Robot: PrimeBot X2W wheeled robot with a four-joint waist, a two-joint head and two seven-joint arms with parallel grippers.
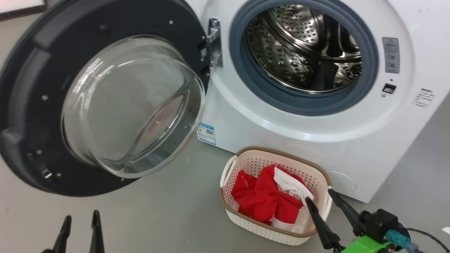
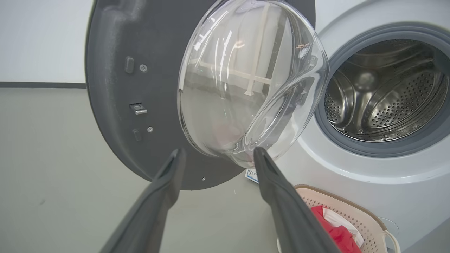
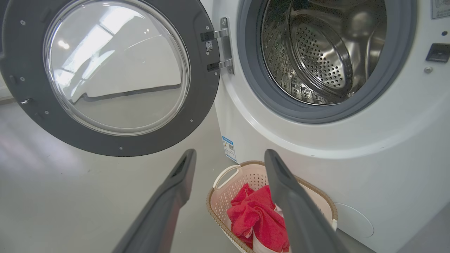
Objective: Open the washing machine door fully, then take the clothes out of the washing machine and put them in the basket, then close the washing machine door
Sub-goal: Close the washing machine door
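Floor: I see a plain grey floor in front of the rig, with a pale wall behind it in the left wrist view.
Machine: the white washer stands at the right of my head view, with a blue-and-white label low on its front.
Door: the door is swung wide on its hinge to the left of the opening. Its inner face is towards me and the glass bowl bulges out.
Drum: through the grey gasket I see the perforated steel drum.
Basket: the basket sits on the floor just in front of the washer, below the opening.
Clothes: the red and white clothes lie bunched inside the basket.
Left gripper: my left gripper is at the lower left of the head view, fingers spread and holding nothing. In its wrist view it points at the lower edge of the glass bowl, apart from it.
Right gripper: my right gripper is over the basket's near right corner, fingers released and grasping nothing. In its wrist view it frames the basket and the clothes. Whether a fingertip touches the rim I cannot tell.
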